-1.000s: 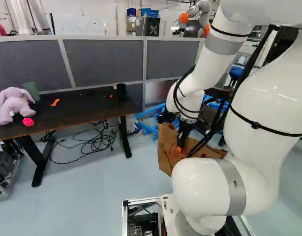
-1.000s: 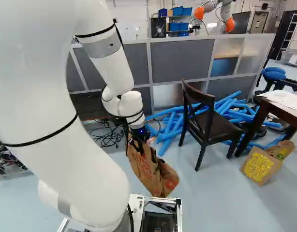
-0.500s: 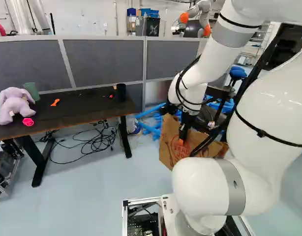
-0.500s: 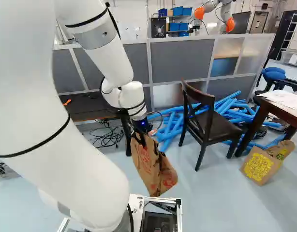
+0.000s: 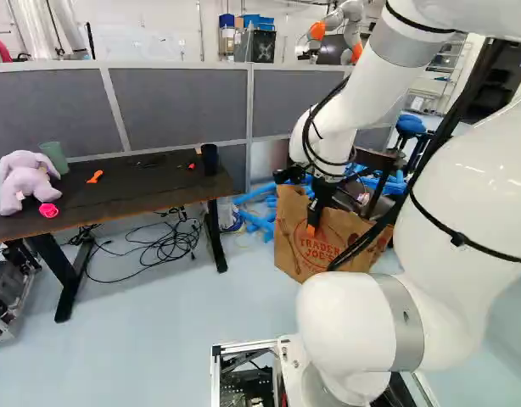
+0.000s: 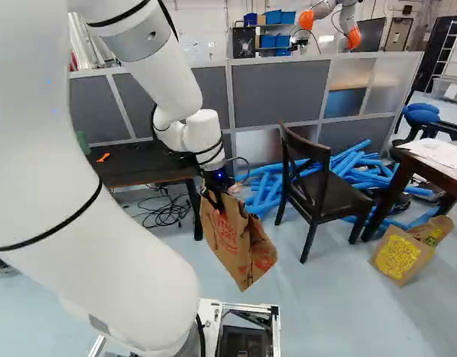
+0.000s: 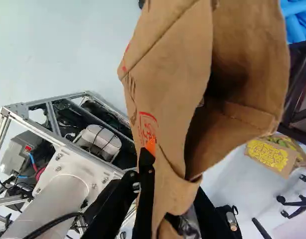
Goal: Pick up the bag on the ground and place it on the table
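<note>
The gripper (image 7: 173, 191) clamps the brown paper grocery bag (image 6: 237, 244) by its upper edge, apparently for carrying to the dark-topped table (image 5: 116, 188), nine o'clock in the left base view.

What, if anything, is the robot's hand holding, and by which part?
A brown paper bag, pinched by one side wall near its open top.

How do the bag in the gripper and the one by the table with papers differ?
Print: red on the gripped bag, yellow on the other bag.
Support: the gripped bag hangs tilted from the gripper; the other bag rests on the floor.
Both are brown paper.
</note>
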Controlling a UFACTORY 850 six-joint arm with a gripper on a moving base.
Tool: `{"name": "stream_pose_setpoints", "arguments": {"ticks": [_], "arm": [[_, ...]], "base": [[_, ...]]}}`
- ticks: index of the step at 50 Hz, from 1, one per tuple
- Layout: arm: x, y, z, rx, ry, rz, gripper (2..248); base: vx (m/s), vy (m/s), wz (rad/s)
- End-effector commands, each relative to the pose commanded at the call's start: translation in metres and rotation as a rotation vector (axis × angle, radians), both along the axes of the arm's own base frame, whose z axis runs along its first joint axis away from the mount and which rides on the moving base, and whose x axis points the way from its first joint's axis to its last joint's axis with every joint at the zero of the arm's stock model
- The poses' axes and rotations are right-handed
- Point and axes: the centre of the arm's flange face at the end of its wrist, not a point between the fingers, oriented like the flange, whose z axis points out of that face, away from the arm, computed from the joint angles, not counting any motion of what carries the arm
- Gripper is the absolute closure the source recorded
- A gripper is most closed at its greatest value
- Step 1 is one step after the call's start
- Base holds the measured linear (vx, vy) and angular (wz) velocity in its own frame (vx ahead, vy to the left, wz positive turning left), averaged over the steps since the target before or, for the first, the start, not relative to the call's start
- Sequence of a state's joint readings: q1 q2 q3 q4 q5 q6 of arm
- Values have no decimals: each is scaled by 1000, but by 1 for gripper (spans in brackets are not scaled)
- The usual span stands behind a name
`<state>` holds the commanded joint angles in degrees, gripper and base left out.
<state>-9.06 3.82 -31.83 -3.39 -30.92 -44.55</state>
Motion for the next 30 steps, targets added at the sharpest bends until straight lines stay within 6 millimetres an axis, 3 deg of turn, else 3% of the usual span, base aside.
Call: {"name": "stream_pose_setpoints", "arguments": {"ticks": [30], "arm": [[20, 22, 45, 75, 6, -39, 229]], "base": [[0, 0, 0]]}}
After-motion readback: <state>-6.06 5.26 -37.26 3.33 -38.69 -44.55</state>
